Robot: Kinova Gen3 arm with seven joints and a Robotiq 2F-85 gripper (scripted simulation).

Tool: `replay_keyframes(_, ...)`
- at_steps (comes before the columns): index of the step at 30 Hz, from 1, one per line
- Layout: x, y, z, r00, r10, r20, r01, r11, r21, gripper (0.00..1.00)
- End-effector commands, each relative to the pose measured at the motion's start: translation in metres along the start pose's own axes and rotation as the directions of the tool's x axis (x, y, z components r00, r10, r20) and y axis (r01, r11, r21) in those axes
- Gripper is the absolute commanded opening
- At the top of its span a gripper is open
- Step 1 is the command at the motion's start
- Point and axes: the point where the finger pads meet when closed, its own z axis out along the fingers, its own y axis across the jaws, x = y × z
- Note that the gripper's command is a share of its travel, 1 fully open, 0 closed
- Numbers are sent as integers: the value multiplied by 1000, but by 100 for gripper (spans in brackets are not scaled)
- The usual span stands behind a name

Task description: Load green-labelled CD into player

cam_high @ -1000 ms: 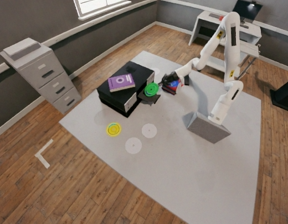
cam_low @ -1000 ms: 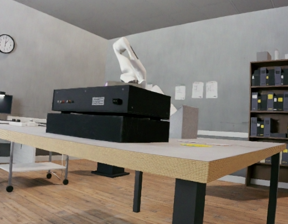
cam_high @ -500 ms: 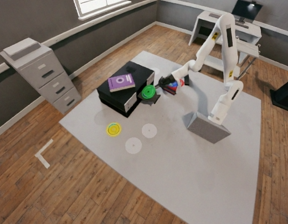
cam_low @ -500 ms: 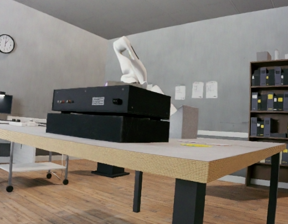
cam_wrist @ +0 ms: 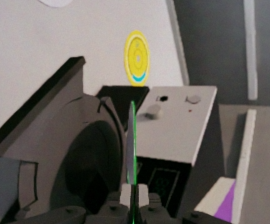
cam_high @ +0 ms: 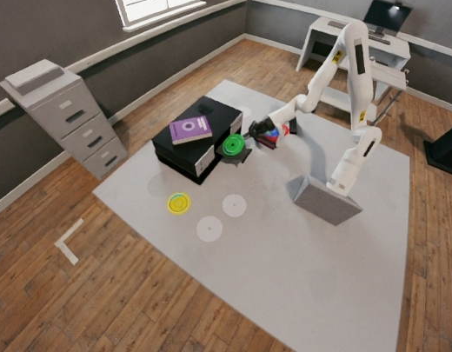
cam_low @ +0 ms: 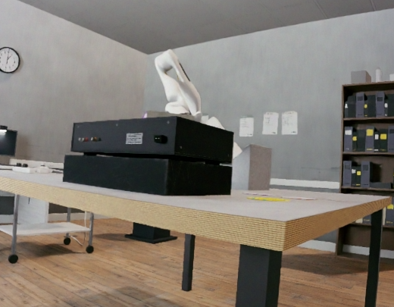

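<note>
The green-labelled CD [cam_high: 235, 144] [cam_wrist: 132, 145] hangs just above the open tray [cam_high: 242, 156] [cam_wrist: 50, 135] at the front of the black CD player [cam_high: 209, 117] [cam_low: 151, 136] [cam_wrist: 177, 125]. In the wrist view the disc shows edge-on, over the tray's round recess [cam_wrist: 90, 165]. My gripper [cam_high: 248, 136] [cam_wrist: 134, 200] is shut on the CD's edge, on the side away from the player. In the exterior view the player hides the gripper and the CD; only the arm [cam_low: 178, 87] shows above it.
A purple book [cam_high: 190, 129] [cam_wrist: 222, 202] lies on the player, which rests on a black box [cam_low: 144, 174]. A yellow CD [cam_high: 176, 201] [cam_low: 269, 198] [cam_wrist: 135, 58] and two white discs [cam_high: 234, 205] [cam_high: 209, 229] lie on the table. Red and blue items [cam_high: 274, 136] sit behind the gripper. The robot base [cam_high: 326, 200] stands to the right.
</note>
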Motion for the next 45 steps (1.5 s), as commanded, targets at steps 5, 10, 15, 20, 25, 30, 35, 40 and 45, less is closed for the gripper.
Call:
replay_keyframes(5,0,1,0,1000,-1,0,1,1000,-2,11)
replay_keyframes(10,0,1,0,1000,-1,0,1,1000,-2,11)
replay_keyframes(15,0,1,0,1000,-1,0,1,1000,-2,11)
replay_keyframes(20,0,1,0,1000,-1,0,1,1000,-2,11)
replay_keyframes(25,0,-1,1,1000,-1,0,1,1000,-2,11)
replay_keyframes(30,0,-5,3,1000,-1,0,1,1000,-2,11)
replay_keyframes(35,0,-5,3,1000,-1,0,1,1000,-2,11)
replay_keyframes(40,0,-5,3,1000,-1,0,1,1000,-2,11)
replay_keyframes(45,0,-5,3,1000,-1,0,1,1000,-2,11)
